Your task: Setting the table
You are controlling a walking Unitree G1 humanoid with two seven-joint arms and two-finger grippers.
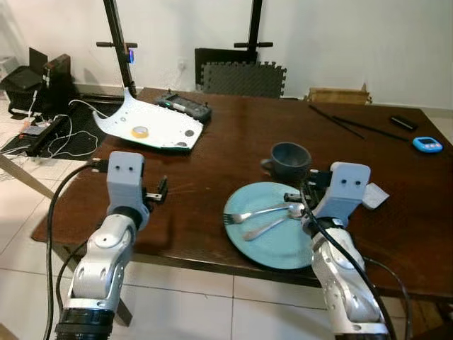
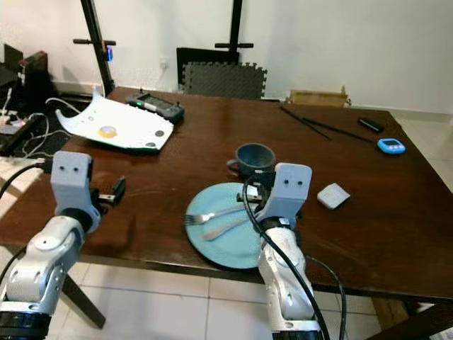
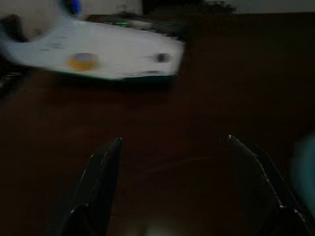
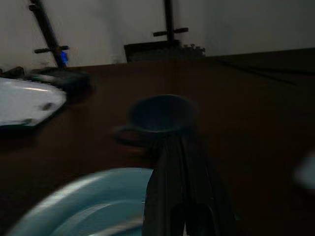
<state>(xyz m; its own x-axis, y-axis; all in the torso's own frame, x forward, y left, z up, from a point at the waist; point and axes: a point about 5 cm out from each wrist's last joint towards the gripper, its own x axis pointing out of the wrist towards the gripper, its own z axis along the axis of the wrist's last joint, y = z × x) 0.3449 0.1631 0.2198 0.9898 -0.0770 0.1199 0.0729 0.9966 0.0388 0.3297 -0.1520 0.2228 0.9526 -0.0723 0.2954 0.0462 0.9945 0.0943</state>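
From my head, the plate (image 1: 272,227) sat at the near edge of the surface (image 1: 212,163), fork (image 1: 256,213) and spoon (image 1: 272,225) on it (thin, stiff, slippery; best pinched mid-handle), my right end effector (image 1: 296,205) at the plate's right rim. My left wrist showed my left end effector (image 3: 170,184) released over bare wood. My right wrist showed clenched fingers, the mug (image 4: 160,115) close ahead.

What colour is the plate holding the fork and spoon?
Light blue round plate, clearest in the right eye view.
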